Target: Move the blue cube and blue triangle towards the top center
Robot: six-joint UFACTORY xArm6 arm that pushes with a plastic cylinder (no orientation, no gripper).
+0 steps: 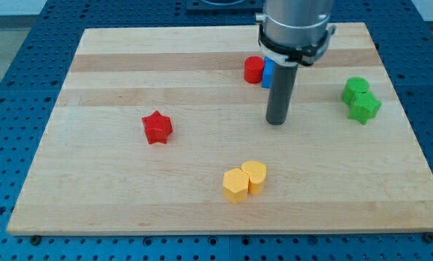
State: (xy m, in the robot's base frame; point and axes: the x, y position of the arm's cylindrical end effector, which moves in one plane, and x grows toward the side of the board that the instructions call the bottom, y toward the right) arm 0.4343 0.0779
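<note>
No jaws fitted. My tip [276, 121] at 6 o'clock of blue block [267, 74], apart; shape unclear, rod-hidden. Blue triangle unseen. Judged: blue near top centre; next, slight push toward 12.

Two red blocks [157, 127] [254, 69], two green [355, 89] [365, 108], two yellow [236, 185] [254, 175], one blue [267, 73].

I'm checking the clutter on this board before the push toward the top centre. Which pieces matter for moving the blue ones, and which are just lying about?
For the job:
- blue block, mostly hidden behind the rod; shape unclear
- my tip, just below it

Lying about:
- red cylinder, touching the blue block
- red star
- two yellow blocks
- two green blocks
</note>
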